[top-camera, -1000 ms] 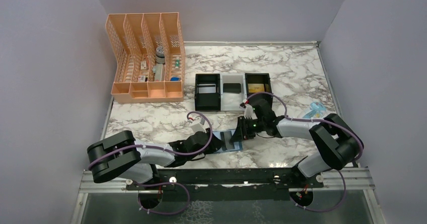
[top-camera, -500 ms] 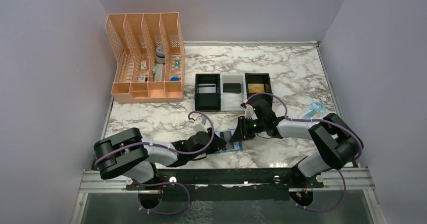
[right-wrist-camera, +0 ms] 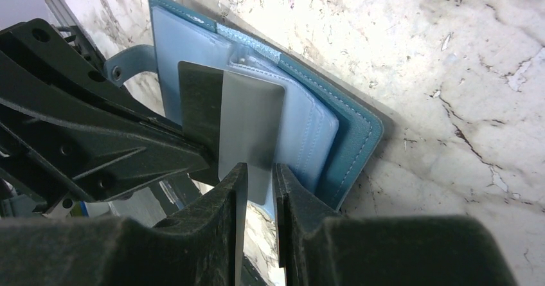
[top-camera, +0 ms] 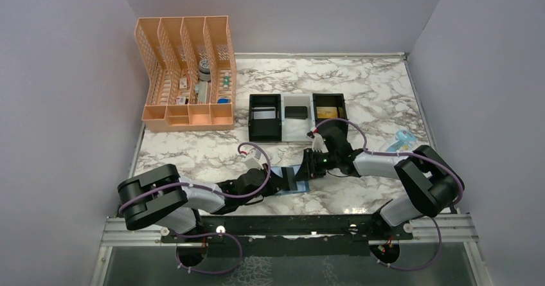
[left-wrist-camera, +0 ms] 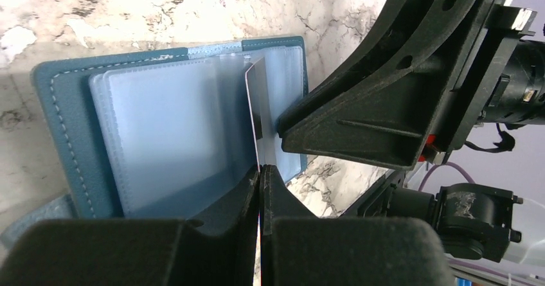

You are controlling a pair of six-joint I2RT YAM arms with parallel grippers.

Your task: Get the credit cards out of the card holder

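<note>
The teal-blue card holder (top-camera: 292,184) lies open on the marble between both arms, its light-blue pocket panels (left-wrist-camera: 160,125) facing up. A silver-grey credit card (right-wrist-camera: 247,125) with a dark stripe stands up out of a pocket. My left gripper (left-wrist-camera: 260,168) is shut on that card's (left-wrist-camera: 257,119) thin edge. My right gripper (right-wrist-camera: 259,169) comes in from the opposite side. Its jaws are closed to a narrow gap on the pocket leaf (right-wrist-camera: 308,132) that carries the card. More cards, grey (top-camera: 263,114), black (top-camera: 296,112) and gold (top-camera: 326,111), lie in the tray.
The black-and-white three-compartment tray (top-camera: 297,130) stands just behind the card holder. An orange mesh organiser (top-camera: 186,80) fills the back left. A small pale-blue object (top-camera: 400,139) lies near the right wall. Grey walls enclose three sides.
My left gripper has edged right toward the card holder and closed on the card's edge. The right gripper has stayed put with the same narrow gap.
</note>
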